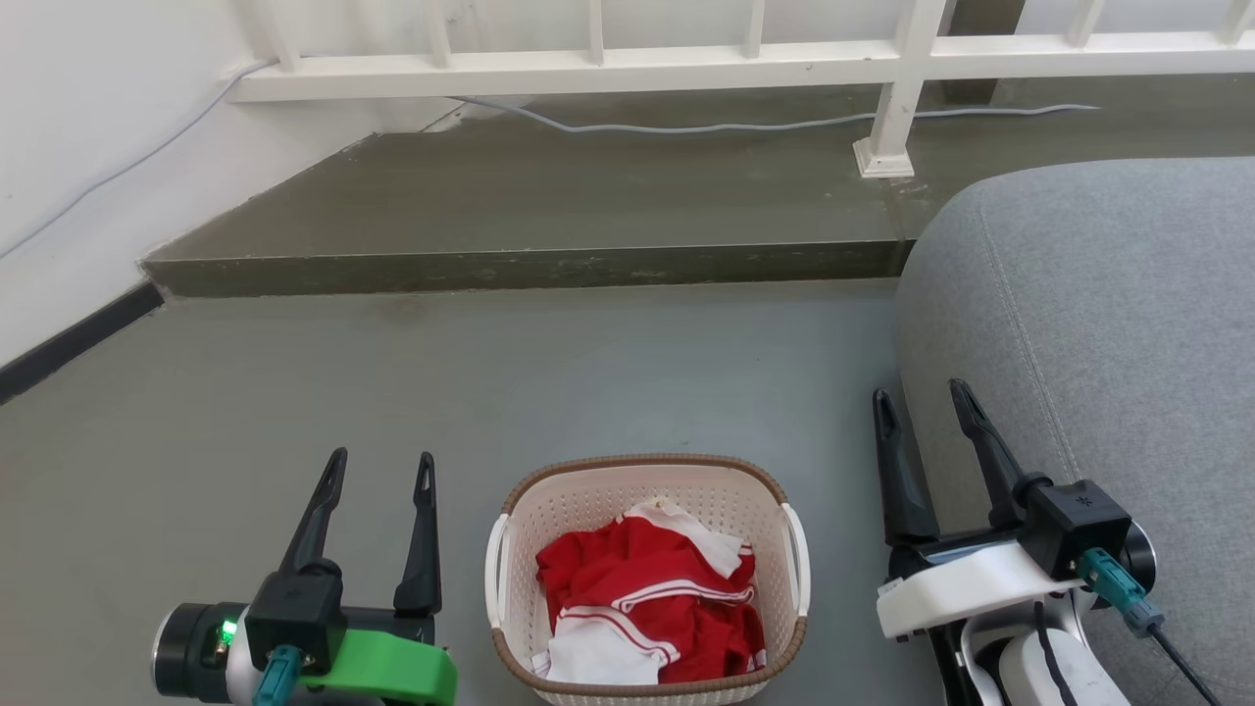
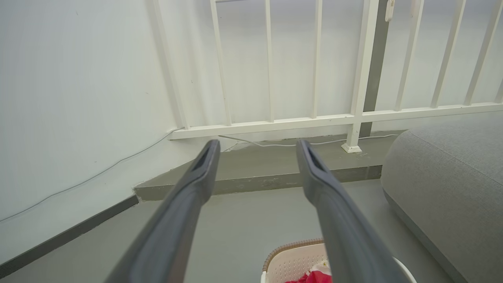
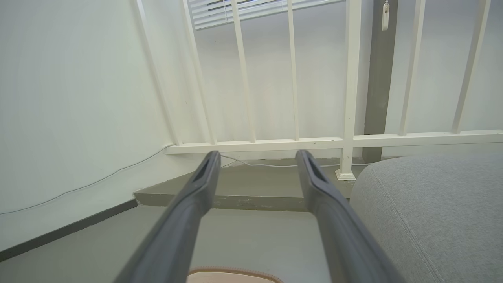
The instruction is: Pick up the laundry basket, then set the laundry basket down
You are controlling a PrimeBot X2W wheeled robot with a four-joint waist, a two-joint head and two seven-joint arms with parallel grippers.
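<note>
The laundry basket (image 1: 647,579) stands on the grey floor between my two arms, cream-white and perforated, with a brown woven-look rim, white side handles and red-and-white clothes inside. My left gripper (image 1: 380,466) is open just left of the basket, fingers pointing away from me and empty. To the basket's right my right gripper (image 1: 922,400) is open too, holding nothing. The left wrist view catches the basket (image 2: 290,261) at its bottom edge past my left gripper (image 2: 257,146). In the right wrist view the basket's brown rim (image 3: 232,272) peeks in beneath my right gripper (image 3: 257,156).
A grey upholstered seat (image 1: 1108,324) bulges in on the right, close to my right arm. Ahead is a raised concrete step (image 1: 529,267) with a white railing (image 1: 686,69) and a loose cable (image 1: 686,126). A white wall (image 1: 88,147) with dark skirting closes the left.
</note>
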